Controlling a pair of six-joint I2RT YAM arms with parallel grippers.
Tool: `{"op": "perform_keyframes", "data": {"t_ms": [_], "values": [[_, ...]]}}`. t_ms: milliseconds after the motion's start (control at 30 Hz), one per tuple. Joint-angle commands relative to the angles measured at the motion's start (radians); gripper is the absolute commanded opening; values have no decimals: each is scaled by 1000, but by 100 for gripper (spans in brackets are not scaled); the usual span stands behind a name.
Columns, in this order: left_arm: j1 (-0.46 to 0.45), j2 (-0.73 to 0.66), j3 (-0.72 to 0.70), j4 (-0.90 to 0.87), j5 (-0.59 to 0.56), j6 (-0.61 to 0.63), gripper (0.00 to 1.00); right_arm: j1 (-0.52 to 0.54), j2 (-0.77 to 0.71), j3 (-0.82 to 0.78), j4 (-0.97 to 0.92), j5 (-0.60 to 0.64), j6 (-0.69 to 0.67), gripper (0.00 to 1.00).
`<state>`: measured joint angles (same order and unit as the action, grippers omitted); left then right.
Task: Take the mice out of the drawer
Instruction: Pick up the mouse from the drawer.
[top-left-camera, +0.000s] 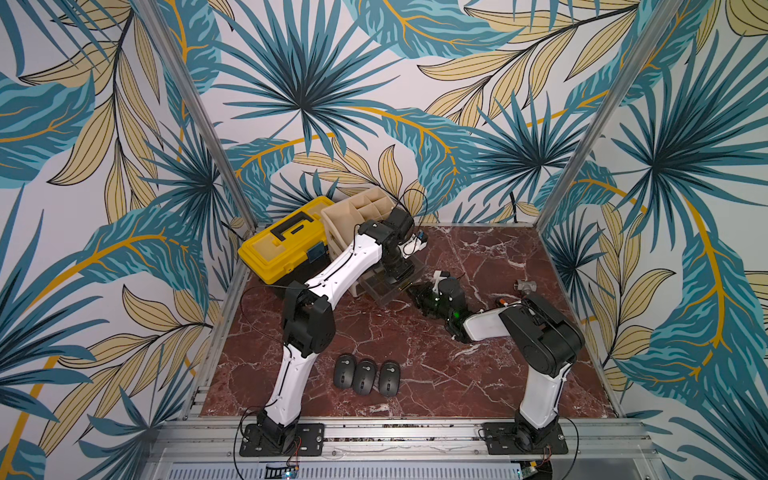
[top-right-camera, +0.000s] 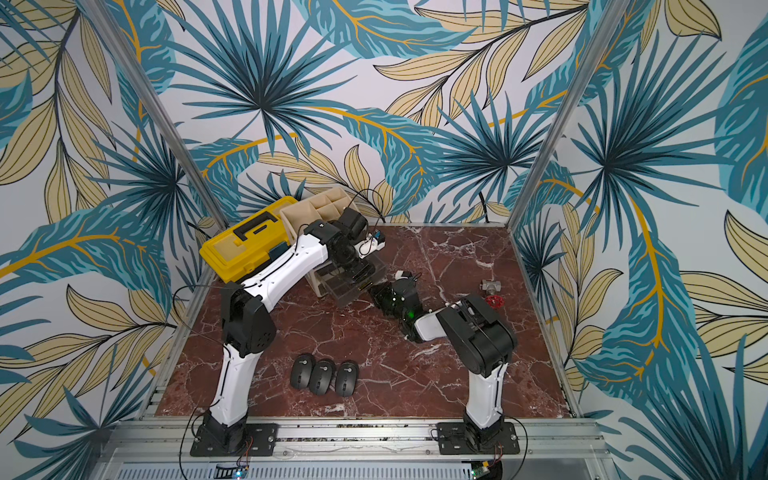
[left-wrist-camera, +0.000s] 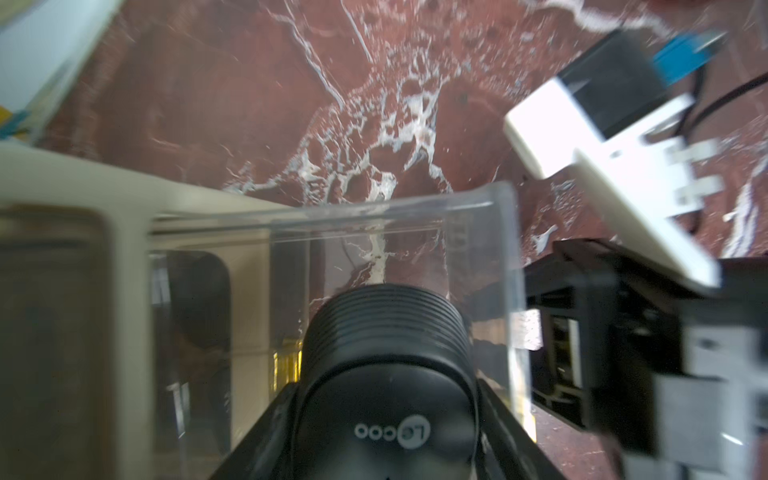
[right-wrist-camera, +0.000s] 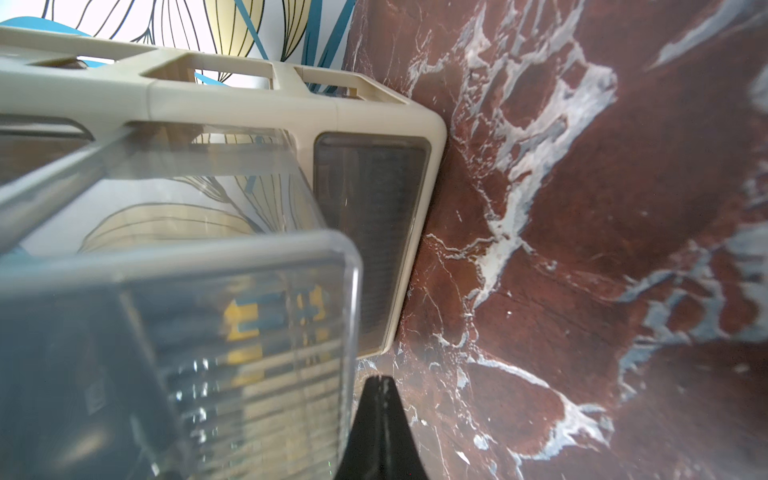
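Three dark grey mice (top-left-camera: 365, 377) (top-right-camera: 322, 377) lie side by side on the marble table near the front, seen in both top views. The clear drawer (top-left-camera: 380, 293) (left-wrist-camera: 511, 232) (right-wrist-camera: 249, 332) stands pulled out of the beige organiser (top-left-camera: 345, 232) (right-wrist-camera: 374, 120). My left gripper (top-left-camera: 401, 274) (left-wrist-camera: 386, 395) reaches down into the drawer and is shut on another mouse (left-wrist-camera: 388, 365), with one finger on each side of it. My right gripper (top-left-camera: 409, 289) (right-wrist-camera: 380, 384) is shut on nothing and lies low beside the drawer's front corner. The rest of the drawer's inside is hidden.
A yellow toolbox (top-left-camera: 286, 245) stands left of the organiser, against the back corner. A metal valve with a red handle (top-right-camera: 492, 293) sits at the right, behind my right arm. Patterned walls close in the table (top-left-camera: 457, 374) on three sides.
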<state>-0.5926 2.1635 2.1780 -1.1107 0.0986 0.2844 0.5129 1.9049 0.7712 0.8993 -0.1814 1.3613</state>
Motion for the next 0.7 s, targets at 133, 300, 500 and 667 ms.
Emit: {"op": "perform_keyframes", "data": {"t_ms": [133,300,500,667], "values": [[-31,-139,1,21,-29,-100,51,-2,0,15,41,-3,-37,0],[-68,-192,-2,-36,-83,-225,51,-30,-43,16,-40,-38,-113,0],[-126,-305,-88,-54,-116,-430,52,-77,-147,-9,-242,-44,-221,0],[-180,-393,-207,-37,-138,-602,52,-92,-276,-1,-507,-14,-364,0]]}}
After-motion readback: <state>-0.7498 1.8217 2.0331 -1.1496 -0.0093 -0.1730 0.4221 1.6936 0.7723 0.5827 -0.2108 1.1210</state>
